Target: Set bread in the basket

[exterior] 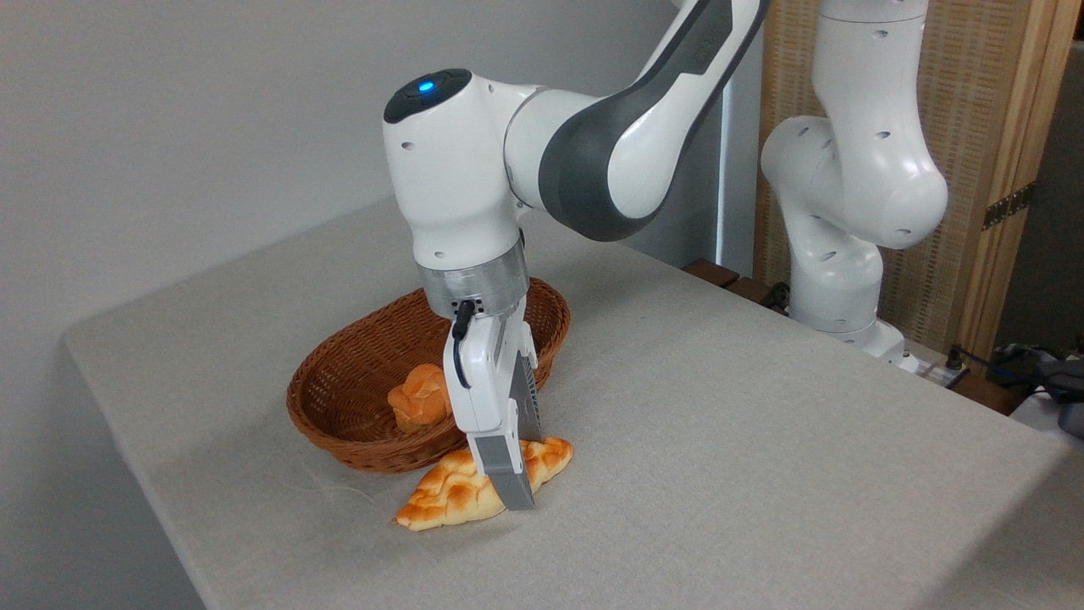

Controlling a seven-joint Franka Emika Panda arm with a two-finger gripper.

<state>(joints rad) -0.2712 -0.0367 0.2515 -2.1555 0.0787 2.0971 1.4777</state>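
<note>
Wicker basket (356,385) just behind tool (512,483), round bun (418,396) inside; tool fingers straddle braided loaf (457,496) on counter (720,440); grip unclear.

The white Panda arm bends over from the right, its wrist turned straight down with a blue light on the joint cap. The claw (511,483) points vertically downward, grey fingers (508,479) low and wide apart; whether they grip anything cannot be told.
</note>
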